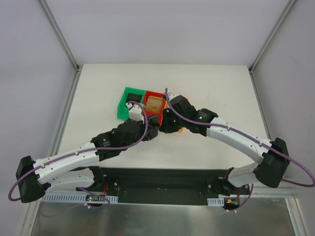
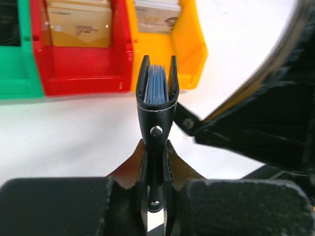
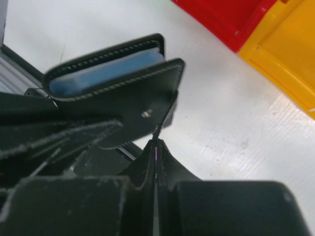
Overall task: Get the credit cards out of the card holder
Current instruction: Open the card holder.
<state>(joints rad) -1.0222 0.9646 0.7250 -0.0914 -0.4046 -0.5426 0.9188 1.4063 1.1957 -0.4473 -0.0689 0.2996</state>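
The black card holder (image 2: pixel 156 110) stands on edge above the table, its open top showing a stack of blue credit cards (image 2: pixel 156 88). My left gripper (image 2: pixel 156 147) is shut on its lower part, around the snap strap. The right wrist view has the card holder (image 3: pixel 123 98) lying sideways with the blue cards (image 3: pixel 106 73) inside. My right gripper (image 3: pixel 156 145) is shut on a thin black flap hanging from it. From above, the left gripper (image 1: pixel 150 129) and right gripper (image 1: pixel 170 124) meet in front of the bins, and the holder is mostly hidden between them.
Three bins stand side by side just beyond the holder: green (image 2: pixel 15 73), red (image 2: pixel 78 73) and yellow (image 2: pixel 189 49). Gold cards (image 2: pixel 78 29) sit in the red bin and pale cards (image 2: pixel 155 17) in the yellow. A dark object (image 1: pixel 132 94) lies in the green bin (image 1: pixel 129 110).
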